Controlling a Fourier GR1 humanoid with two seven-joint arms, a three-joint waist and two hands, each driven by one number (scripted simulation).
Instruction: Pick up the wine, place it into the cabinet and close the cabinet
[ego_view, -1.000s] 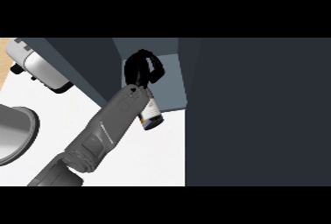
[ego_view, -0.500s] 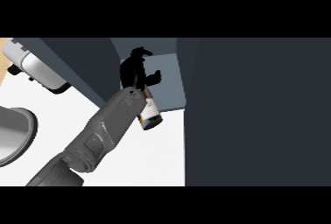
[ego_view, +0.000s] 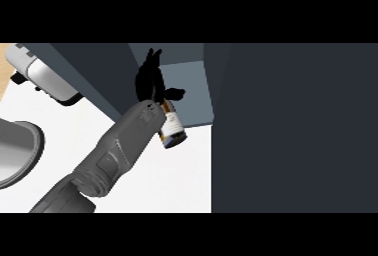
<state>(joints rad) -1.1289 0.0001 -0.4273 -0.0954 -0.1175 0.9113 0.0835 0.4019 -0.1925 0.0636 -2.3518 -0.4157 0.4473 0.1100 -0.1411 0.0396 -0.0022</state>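
Left hand (ego_view: 150, 80) up inside the cabinet (ego_view: 184, 85) opening, fingers (ego_view: 154, 56) mostly straight and pointing inward, thumb out toward the wine (ego_view: 171, 129). Bottle lies tilted beside the wrist, neck under the hand, base hanging out over the white surface (ego_view: 170, 180); whether the thumb pinches the neck, cannot tell.

Edges: cabinet's left wall close beside the hand, dark door panel (ego_view: 295, 125) close on the bottle's right. Narrow slot; little room sideways. Open white surface below the bottle and right of the forearm.

Label: pale with a dark band, print unreadable.

Against half a second ago: hand is deeper into the opening, fingers stretched out where they were bunched; bottle about as visible beside the wrist.

Upper left, a grey-and-white appliance (ego_view: 44, 80); left edge, a grey metal pot (ego_view: 15, 152). Right hand out of sight.
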